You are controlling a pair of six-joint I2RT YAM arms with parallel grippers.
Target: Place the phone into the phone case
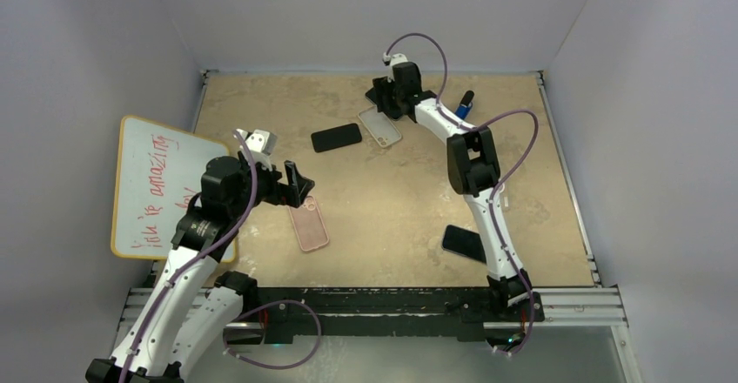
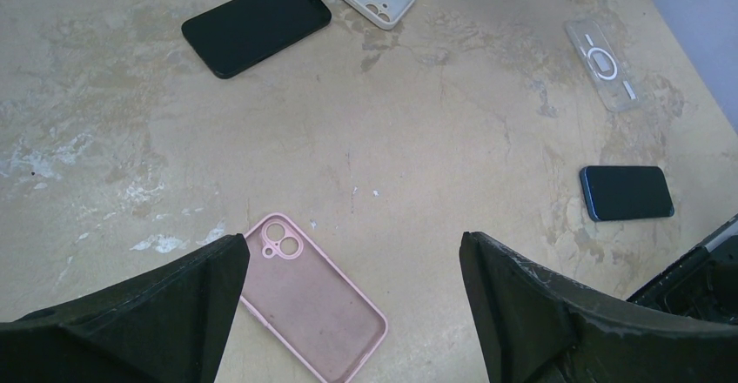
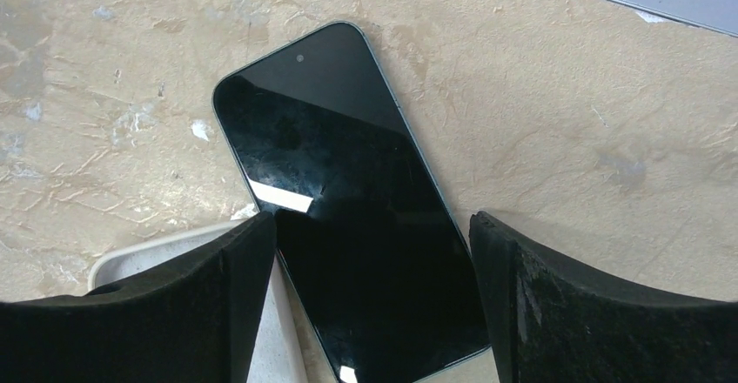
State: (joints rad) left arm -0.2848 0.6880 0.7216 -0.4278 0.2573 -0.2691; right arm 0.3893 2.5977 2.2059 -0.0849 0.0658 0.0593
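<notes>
Tan, scuffed table (image 1: 392,200) w/ white walls round it. Your R gripper (image 3: 372,226) is at the far side, released, fingers spread either side of a black phone (image 3: 348,183) lying screen-up. You can't tell whether the pads touch its edges. Phone's near end sits right at the rim of the white case (image 3: 130,265); beside or overlapping, unclear. Your L gripper (image 2: 352,242) hangs released too, high up near the pink case (image 2: 313,313). Elsewhere: 2nd black phone (image 1: 336,137) left of the white case, blue phone (image 2: 627,193) near the R arm base, clear case (image 2: 605,61), whiteboard (image 1: 157,183) at left.
</notes>
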